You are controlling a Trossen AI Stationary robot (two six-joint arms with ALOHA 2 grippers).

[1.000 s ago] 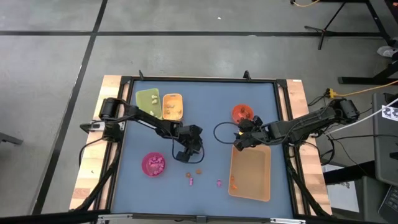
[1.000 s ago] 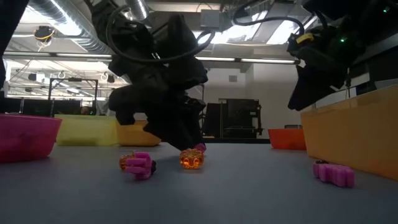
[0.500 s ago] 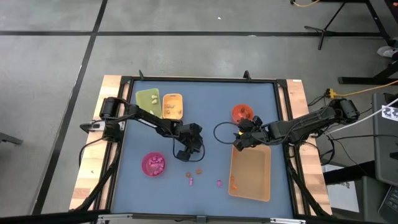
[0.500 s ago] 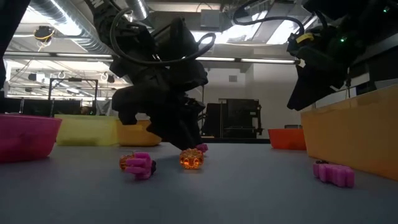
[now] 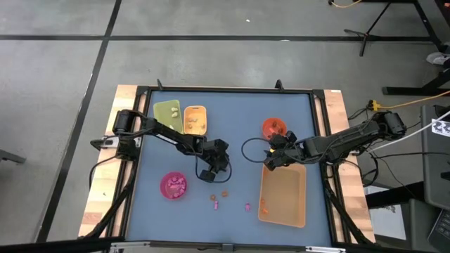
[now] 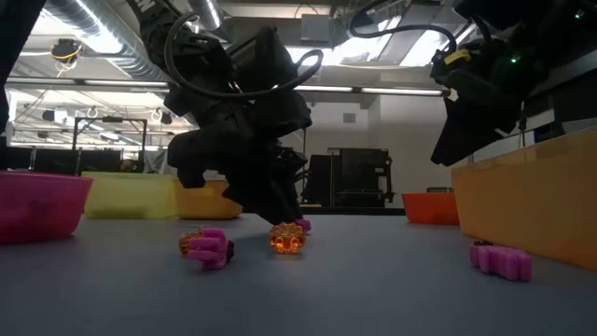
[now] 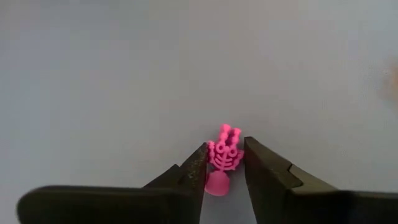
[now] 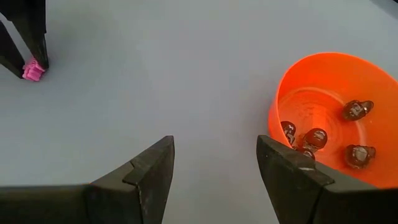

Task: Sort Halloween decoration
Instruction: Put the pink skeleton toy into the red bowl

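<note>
Pink skeleton trinket (image 7: 222,157) sat pinched between the left gripper (image 7: 224,163) fingers; lifting toward the pink bowl (image 5: 174,185) seemed next. Right gripper (image 8: 214,167) waited, spread.

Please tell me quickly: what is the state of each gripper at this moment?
Left gripper: fingers closing around a pink skeleton trinket on the table; a firm grip cannot be told.
Right gripper: open, holding nothing, beside the orange bowl.

Even overhead light, backlit low view
</note>
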